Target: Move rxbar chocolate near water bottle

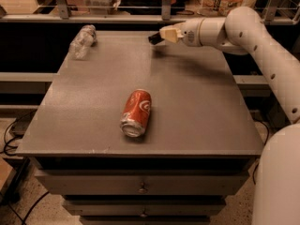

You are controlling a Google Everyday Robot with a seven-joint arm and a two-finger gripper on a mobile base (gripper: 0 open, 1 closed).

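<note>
Rxbar chocolate (153,38) sits clamped in the end effector (158,36), above the table (197,107).

Robot lab, shown by drawer table (197,116), floor cables (10,137); hand (160,36) holds rxbar chocolate (153,38) above far edge.

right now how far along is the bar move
Done: the rxbar chocolate is picked up, clamped in the tool above the far side of the table. In hand: the carry. Left: bring it to the water bottle at the far-left corner and set it down.
</note>
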